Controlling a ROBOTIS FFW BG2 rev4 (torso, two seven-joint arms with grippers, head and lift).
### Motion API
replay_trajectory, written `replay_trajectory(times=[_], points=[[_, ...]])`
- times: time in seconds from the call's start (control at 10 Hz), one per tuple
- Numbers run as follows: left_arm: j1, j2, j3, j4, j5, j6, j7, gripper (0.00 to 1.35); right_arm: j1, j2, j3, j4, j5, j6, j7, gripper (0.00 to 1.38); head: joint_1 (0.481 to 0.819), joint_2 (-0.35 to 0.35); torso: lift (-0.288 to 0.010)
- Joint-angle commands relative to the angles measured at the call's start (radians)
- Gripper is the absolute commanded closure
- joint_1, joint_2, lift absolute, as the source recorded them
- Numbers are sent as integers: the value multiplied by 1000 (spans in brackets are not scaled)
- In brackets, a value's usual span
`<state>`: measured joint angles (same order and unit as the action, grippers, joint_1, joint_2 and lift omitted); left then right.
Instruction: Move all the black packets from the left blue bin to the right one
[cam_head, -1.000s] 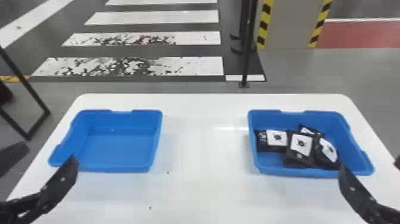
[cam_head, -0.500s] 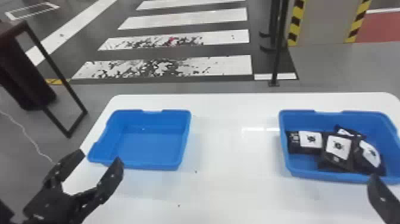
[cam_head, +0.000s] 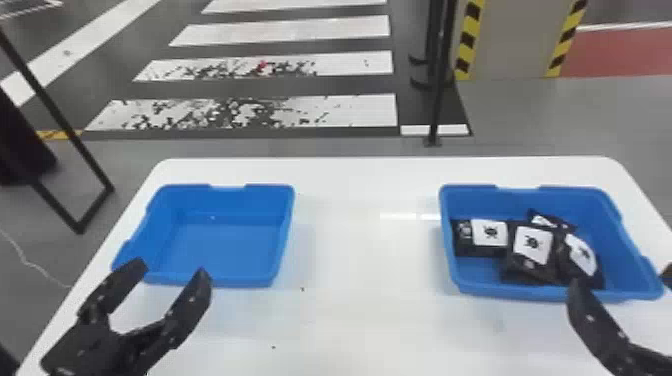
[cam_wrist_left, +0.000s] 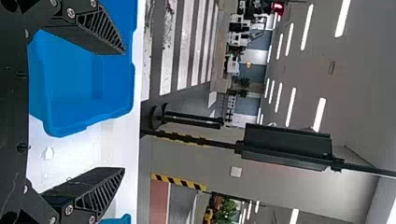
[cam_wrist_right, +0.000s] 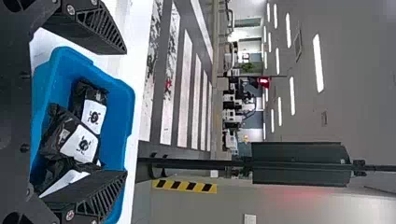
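In the head view my left gripper (cam_head: 172, 275) is open at the near edge of the left blue bin (cam_head: 225, 250), whose floor is bare. The left gripper (cam_wrist_left: 123, 112) holds nothing between its spread fingers in its wrist view. My right gripper (cam_head: 582, 295) is at the near side of the right blue bin (cam_head: 460, 270); its own wrist view shows the right gripper (cam_wrist_right: 126, 112) open, the bin beyond. Several black packets (cam_head: 532, 245) with white labels lie together inside the right bin, some overlapping; the packets (cam_wrist_right: 84, 142) are also in the right wrist view.
Both bins stand on a white table (cam_head: 360, 310), a wide gap between them. Past its far edge a dark pole (cam_head: 440, 75) rises from the floor, and a black metal frame (cam_head: 95, 205) stands at the left.
The head view has shifted back and forth, moving the table and bins across the picture. The left arm shows further in from the left edge than a second ago. The packets remain in the right bin.
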<state>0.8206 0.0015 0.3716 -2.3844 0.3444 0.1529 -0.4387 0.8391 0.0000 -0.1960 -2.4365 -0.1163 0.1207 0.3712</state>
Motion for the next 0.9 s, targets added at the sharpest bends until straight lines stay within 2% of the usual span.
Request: replay_trajectory(times=[0.0, 0.8], points=[[-6, -4, -21, 0, 3, 7, 0, 154, -5, 1, 3, -4, -7, -8, 0, 111, 695, 109, -140], [-25, -4, -35, 15, 7, 19, 0, 154, -15, -5, 7, -4, -23, -18, 0, 113, 695, 81, -140]])
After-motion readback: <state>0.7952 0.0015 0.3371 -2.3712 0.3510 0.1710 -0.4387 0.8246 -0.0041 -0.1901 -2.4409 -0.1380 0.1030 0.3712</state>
